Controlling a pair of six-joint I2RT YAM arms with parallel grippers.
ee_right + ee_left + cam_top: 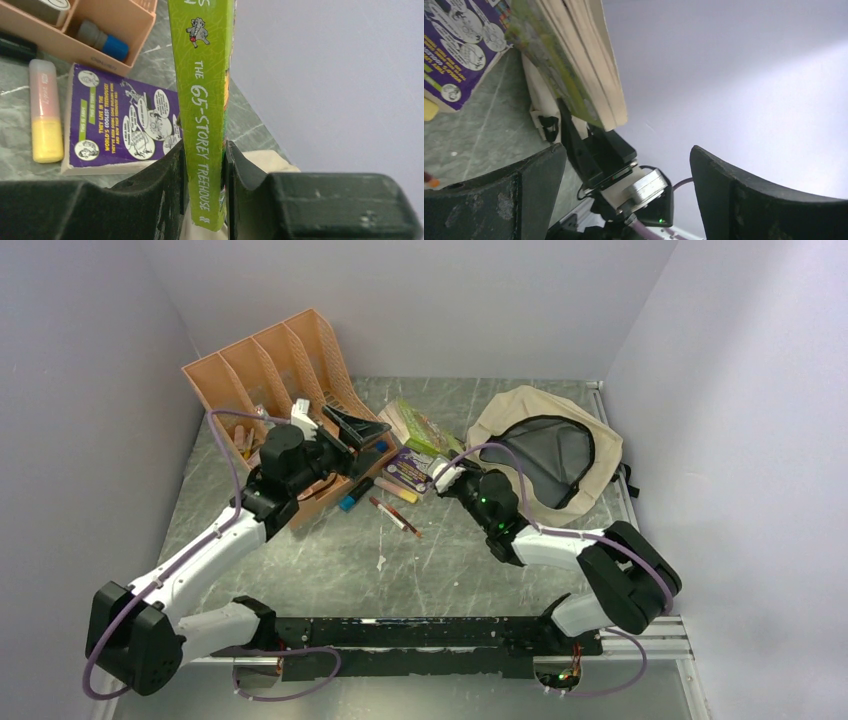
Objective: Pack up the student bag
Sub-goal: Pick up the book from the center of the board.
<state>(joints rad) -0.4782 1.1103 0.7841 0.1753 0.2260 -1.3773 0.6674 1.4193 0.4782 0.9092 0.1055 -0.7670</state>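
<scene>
The beige student bag (500, 415) lies at the back right with its dark grey lining (555, 450) open upward. A corner of the bag shows in the right wrist view (265, 160). My right gripper (440, 472) (205, 150) is shut on the spine of a green book (420, 430) (205, 75), "The 65-Storey Treehouse", and holds it on edge just left of the bag. My left gripper (350, 425) (624, 150) is open and empty by the organizer's front, facing the green book's page edge (584, 50).
An orange file organizer (270, 370) stands at the back left, a blue-capped marker (102, 42) in its front tray. A purple book (408, 468) (120, 125) (459, 45), a pink-yellow highlighter (45, 120) and pens (395, 515) lie on the table between the arms.
</scene>
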